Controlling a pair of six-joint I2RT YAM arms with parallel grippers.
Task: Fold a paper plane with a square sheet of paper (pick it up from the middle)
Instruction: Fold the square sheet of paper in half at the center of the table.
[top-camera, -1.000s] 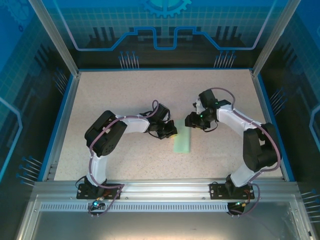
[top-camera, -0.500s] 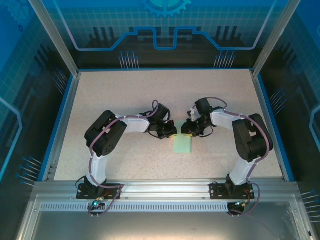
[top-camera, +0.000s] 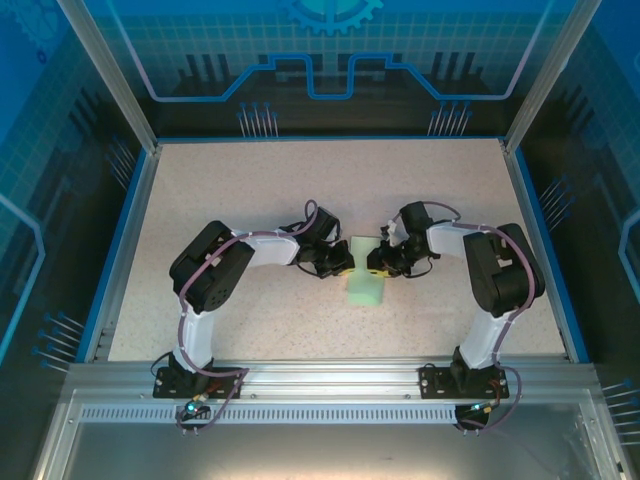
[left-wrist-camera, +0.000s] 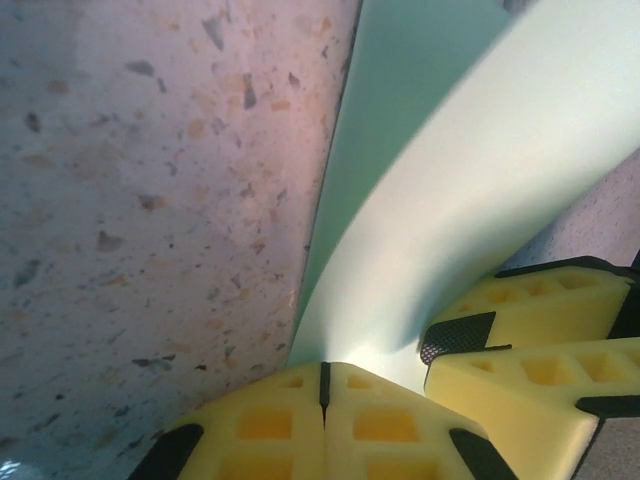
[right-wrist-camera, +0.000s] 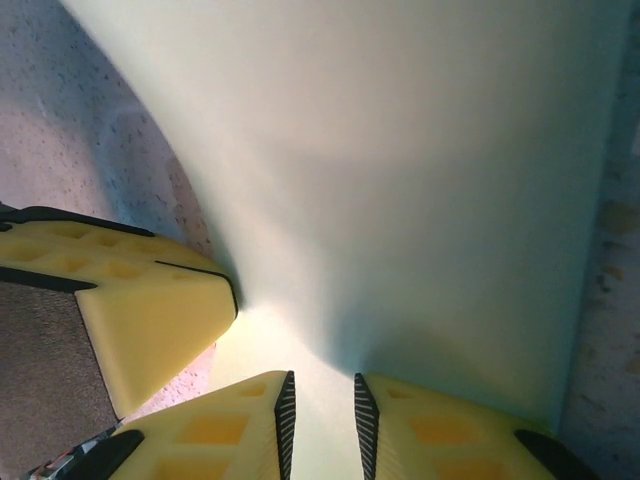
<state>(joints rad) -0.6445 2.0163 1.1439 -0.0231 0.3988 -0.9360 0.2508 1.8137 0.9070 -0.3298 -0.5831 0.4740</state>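
Note:
The square sheet of paper (top-camera: 366, 285) is pale mint green and lies folded into a narrow strip at the table's middle. Its far part curves up off the surface between my two grippers. My left gripper (top-camera: 343, 262) is at the strip's left edge, shut on the paper's edge (left-wrist-camera: 322, 368). From there the sheet (left-wrist-camera: 450, 180) bows up and away. My right gripper (top-camera: 376, 262) faces it from the right. Its jaws (right-wrist-camera: 320, 385) stand a little apart, with the paper (right-wrist-camera: 400, 150) running into the gap. The two grippers' yellow fingers (left-wrist-camera: 520, 340) nearly touch.
The speckled beige table (top-camera: 250, 190) has a blue rim (top-camera: 130, 230) on its left, back and right sides. An aluminium rail (top-camera: 320, 375) with both arm bases runs along the near edge. Glass walls enclose the cell.
My right gripper has swung left and come down at the paper's right side, its jaws narrowing. The paper's far part has risen and bowed. The left gripper has held still.

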